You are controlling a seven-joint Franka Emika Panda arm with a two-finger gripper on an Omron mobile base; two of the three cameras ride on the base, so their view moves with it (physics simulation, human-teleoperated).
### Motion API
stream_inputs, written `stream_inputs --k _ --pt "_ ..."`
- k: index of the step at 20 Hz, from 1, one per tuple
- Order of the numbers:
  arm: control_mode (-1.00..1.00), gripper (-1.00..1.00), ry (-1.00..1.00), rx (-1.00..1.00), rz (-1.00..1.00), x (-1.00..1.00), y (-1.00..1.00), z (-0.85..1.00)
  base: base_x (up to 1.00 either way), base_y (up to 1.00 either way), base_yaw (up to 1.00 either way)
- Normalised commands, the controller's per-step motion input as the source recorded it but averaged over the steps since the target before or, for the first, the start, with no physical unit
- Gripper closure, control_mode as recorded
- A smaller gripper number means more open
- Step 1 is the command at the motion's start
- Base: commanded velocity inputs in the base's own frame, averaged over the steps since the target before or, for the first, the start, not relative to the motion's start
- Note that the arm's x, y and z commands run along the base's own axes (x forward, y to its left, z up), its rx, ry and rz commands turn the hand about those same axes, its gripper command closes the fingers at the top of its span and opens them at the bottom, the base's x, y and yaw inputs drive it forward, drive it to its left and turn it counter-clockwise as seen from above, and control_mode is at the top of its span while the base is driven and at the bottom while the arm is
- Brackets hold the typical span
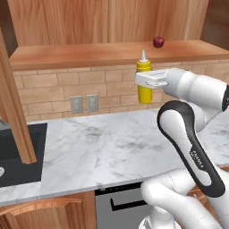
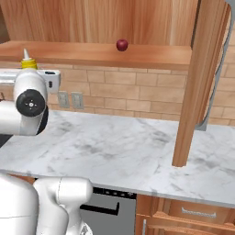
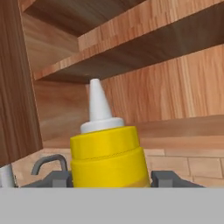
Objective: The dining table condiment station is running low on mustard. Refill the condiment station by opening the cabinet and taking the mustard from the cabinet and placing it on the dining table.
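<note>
One hand (image 1: 144, 80) grips mustard (image 1: 144, 91) outside cabinet (image 1: 103, 53) edge.

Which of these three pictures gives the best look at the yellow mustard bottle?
The left base view: the mustard shows from nozzle to base, held in the gripper. The hand view shows its top half close up; the right base view shows little beyond its cap above the arm.
</note>
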Motion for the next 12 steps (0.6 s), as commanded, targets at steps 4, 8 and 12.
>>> stream_inputs --k 4,8,12 --pt "-1.0 1.0 0.14 -0.06 0.05 0.0 0.2 -0.25 0.0 0.0 0.0" --pt "-1.0 1.0 0.1 -0.04 0.06 0.0 0.23 -0.23 0.0 0.0 0.0" --pt "1.0 1.0 0.01 0.0 0.02 -0.04 0.05 -0.04 -0.65 0.0 -0.12"
